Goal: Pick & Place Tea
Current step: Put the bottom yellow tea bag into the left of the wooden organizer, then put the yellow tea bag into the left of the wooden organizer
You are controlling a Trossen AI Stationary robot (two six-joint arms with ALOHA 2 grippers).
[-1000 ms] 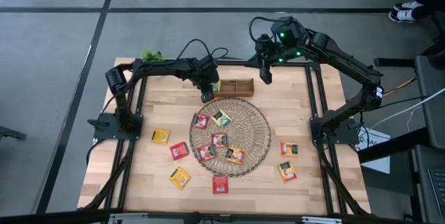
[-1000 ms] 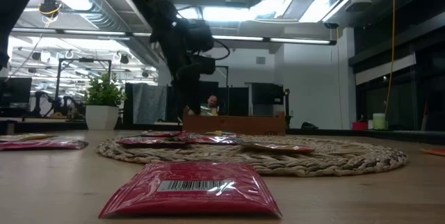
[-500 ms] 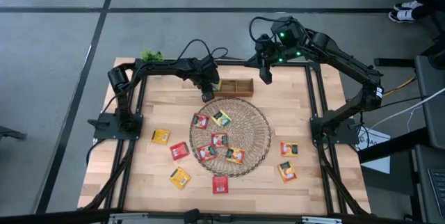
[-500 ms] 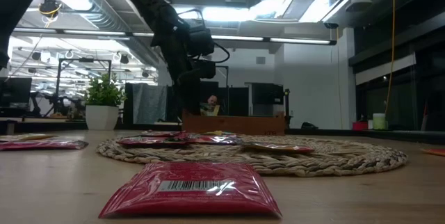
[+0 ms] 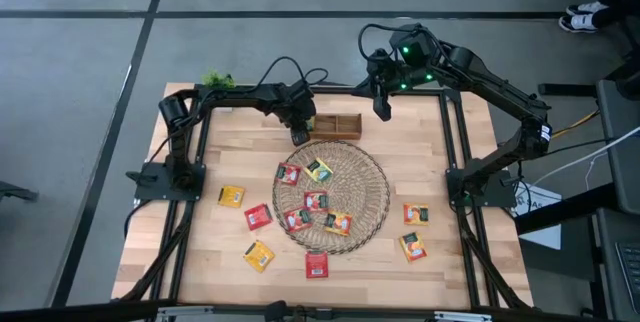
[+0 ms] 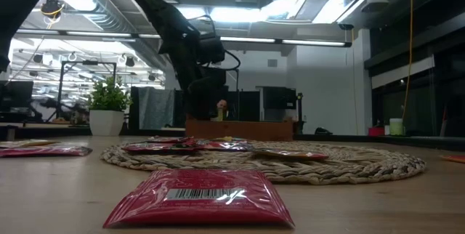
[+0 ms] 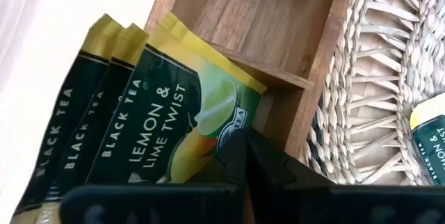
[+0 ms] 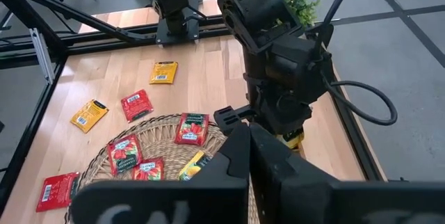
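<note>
Holding a yellow sachet (image 7: 188, 123) in the left gripper (image 5: 300, 127), clamped, over the wooden box (image 5: 338, 125). Right gripper (image 5: 382, 105) closed, empty, parked near the table's far edge.

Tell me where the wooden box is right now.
In the high view the wooden box sits at the table's far edge, just beyond the wicker mat. The left gripper is at its left end, holding a yellow sachet over it.
</note>
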